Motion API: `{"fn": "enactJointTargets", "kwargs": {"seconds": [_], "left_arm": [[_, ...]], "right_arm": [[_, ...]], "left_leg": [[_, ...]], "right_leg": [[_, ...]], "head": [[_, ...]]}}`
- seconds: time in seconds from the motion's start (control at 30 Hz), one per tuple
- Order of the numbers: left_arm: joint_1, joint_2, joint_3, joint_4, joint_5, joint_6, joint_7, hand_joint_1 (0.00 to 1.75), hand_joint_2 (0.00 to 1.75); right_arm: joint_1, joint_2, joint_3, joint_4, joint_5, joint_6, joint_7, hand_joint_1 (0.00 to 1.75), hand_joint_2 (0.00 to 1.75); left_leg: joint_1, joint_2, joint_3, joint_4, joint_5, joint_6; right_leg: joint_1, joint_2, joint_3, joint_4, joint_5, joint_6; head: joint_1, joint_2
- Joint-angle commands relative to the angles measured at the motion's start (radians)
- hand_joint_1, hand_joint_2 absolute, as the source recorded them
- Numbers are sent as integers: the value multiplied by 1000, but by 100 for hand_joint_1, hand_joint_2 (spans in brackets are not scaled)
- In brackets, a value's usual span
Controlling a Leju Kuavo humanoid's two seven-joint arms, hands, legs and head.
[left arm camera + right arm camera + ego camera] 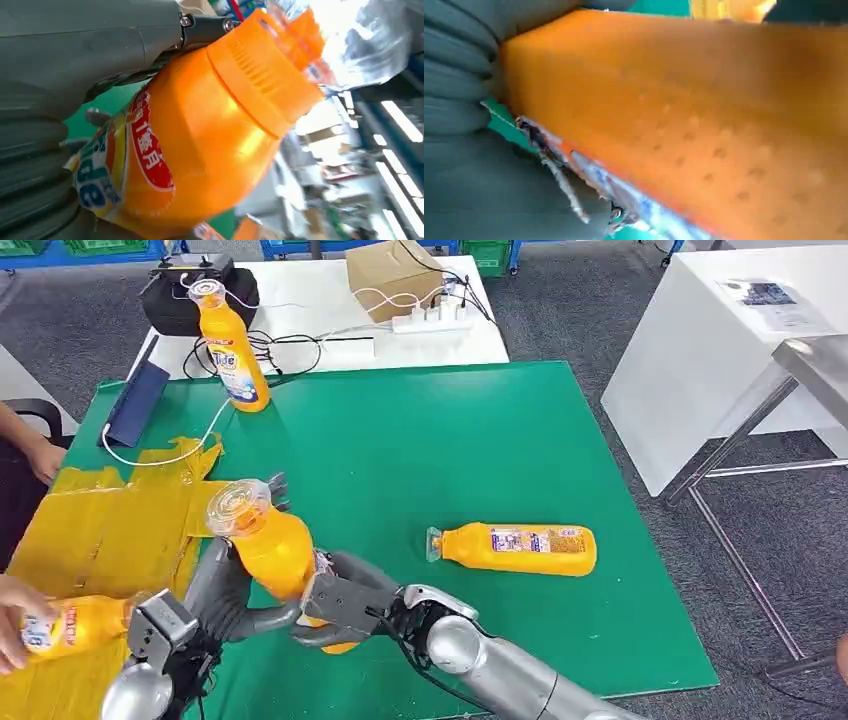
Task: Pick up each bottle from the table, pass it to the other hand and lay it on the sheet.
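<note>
An orange bottle point(268, 545) with a clear cap is upright and slightly tilted above the green mat's near left part, between both hands. My left hand point(228, 592) is open around it from the left, fingers reaching up behind its neck. My right hand point(345, 605) grips its lower body from the right. The left wrist view shows the bottle point(210, 135) pressed against my left hand point(75, 50). In the right wrist view its side point(699, 110) lies against my right hand point(464, 165). The yellow sheet point(110, 525) lies to the left. A second bottle point(515, 548) lies on the mat, and a third point(230, 345) stands at the far left.
A person's hand point(15, 615) at the left edge holds another orange bottle point(75, 625) on the sheet. A blue tablet point(135, 405) and white cable lie by the sheet's far end. Behind the green mat point(420, 440) are a black case, a power strip and a cardboard box.
</note>
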Motion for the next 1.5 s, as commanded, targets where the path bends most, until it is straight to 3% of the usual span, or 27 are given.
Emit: {"fn": "enactJointTargets", "kwargs": {"seconds": [0.03,0.37,0.5,0.67,0.87,0.9,0.93,1.03,1.13,1.17,1.27,1.3,1.4,1.5], "left_arm": [[-52,49,-117,140,-37,0,20,175,175],[-43,53,-115,132,-38,1,18,175,175],[-34,52,-106,126,-40,1,17,175,175],[-27,55,-97,121,-40,-1,17,175,175],[-16,55,-83,110,-33,-1,10,175,175],[-12,57,-77,104,-31,0,9,175,175],[3,57,-59,87,-26,7,9,175,175],[65,73,16,31,-83,72,53,175,175],[133,82,117,38,-110,103,37,175,175],[151,88,150,33,-148,132,27,175,175],[199,96,255,4,-311,217,17,175,175],[204,99,268,4,-313,212,21,175,175],[245,114,335,0,-379,225,15,175,175],[270,109,352,-13,-473,277,4,175,175]], "right_arm": [[-89,22,123,65,-1,7,6,175,175],[-92,20,123,69,-2,8,4,175,175],[-96,22,127,77,-7,6,-1,175,175],[-105,22,128,84,-8,7,-3,175,175],[-105,6,105,84,0,-20,-9,175,175],[-103,-6,98,79,22,-46,-8,140,175],[-88,-26,73,57,91,-119,0,0,175],[-19,-114,-77,11,137,-159,51,0,175],[98,-234,-252,-24,253,-220,12,0,175],[130,-276,-315,-54,272,-221,1,0,0],[279,-358,-581,-208,325,-170,-32,0,0],[306,-373,-614,-239,333,-162,-35,0,175],[453,-372,-814,-377,333,-108,-64,0,175],[538,-358,-882,-454,352,-101,-77,0,175]], "left_leg": [[-2,2,8,-3,-2,3],[-1,1,3,-1,-1,2],[-3,2,13,-6,-2,4],[-1,2,4,-2,-2,2],[-2,2,7,-3,-2,2],[-1,1,3,-1,-1,2],[-2,1,5,-2,-2,2],[-2,1,6,-2,-2,3],[-1,-3,7,-4,-1,3],[-1,-4,5,-3,-1,2],[-2,-7,3,-2,-1,3],[-3,-8,4,-2,-2,3],[-4,-8,3,-1,-3,3],[-5,-8,4,-2,-4,3]], "right_leg": [[-1,-1,6,-1,-2,-2],[-1,-1,2,0,-1,-1],[-1,-3,11,-3,-2,-5],[0,-1,3,0,-1,-2],[-1,-1,5,-1,-2,-3],[-1,-1,2,0,-1,-1],[-1,-2,4,-1,-1,-2],[-1,-3,6,-2,-2,-2],[0,-6,8,-4,-2,-1],[0,-6,6,-3,-2,-1],[-2,-12,6,-2,-3,0],[-2,-13,7,-2,-3,-1],[-3,-13,6,-1,-5,-1],[-4,-13,6,-1,-5,-2]], "head": [[0,0],[0,0],[0,0],[0,0],[0,0],[0,0],[0,0],[0,0],[0,0],[0,0],[0,0],[0,0],[1,0],[0,0]]}}
